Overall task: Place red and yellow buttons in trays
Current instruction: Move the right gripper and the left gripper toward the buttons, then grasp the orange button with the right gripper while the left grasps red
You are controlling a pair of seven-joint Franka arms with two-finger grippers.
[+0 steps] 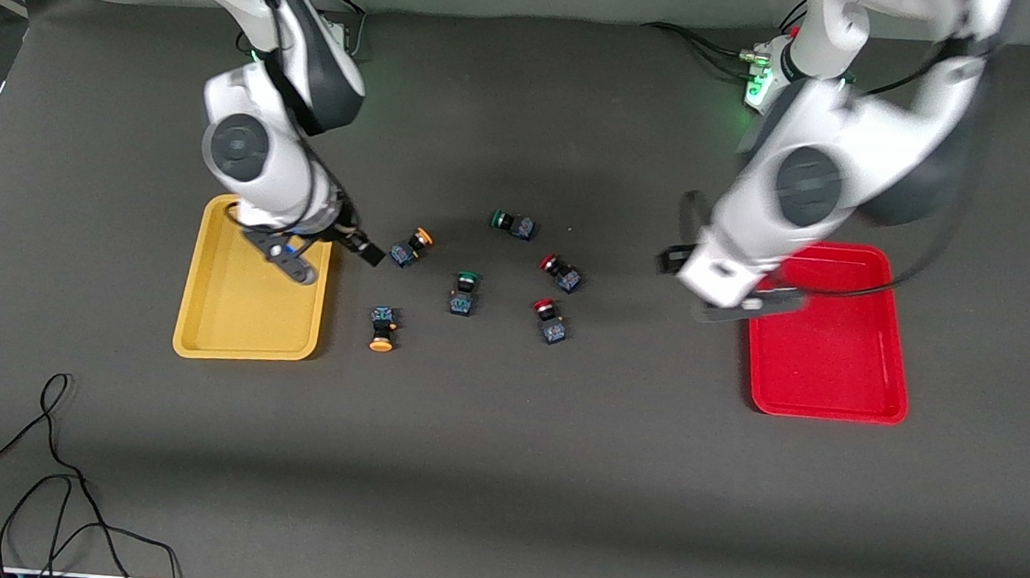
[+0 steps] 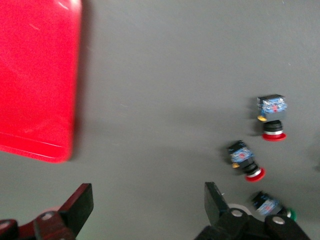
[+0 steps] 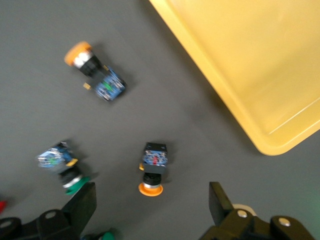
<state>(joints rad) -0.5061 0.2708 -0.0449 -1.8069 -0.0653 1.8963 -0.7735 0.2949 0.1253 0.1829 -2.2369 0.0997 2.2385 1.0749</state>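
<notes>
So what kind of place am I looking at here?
Most likely a robotics lab test bench: two robot arms share a table draped in dark cloth, a yellow tray and a red tray flank scattered push-button switches, and loose cables trail across the cloth.

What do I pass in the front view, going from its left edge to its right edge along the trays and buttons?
yellow tray → yellow button → yellow button → green button → green button → two red buttons, one nearer the camera than the other → red tray.
</notes>
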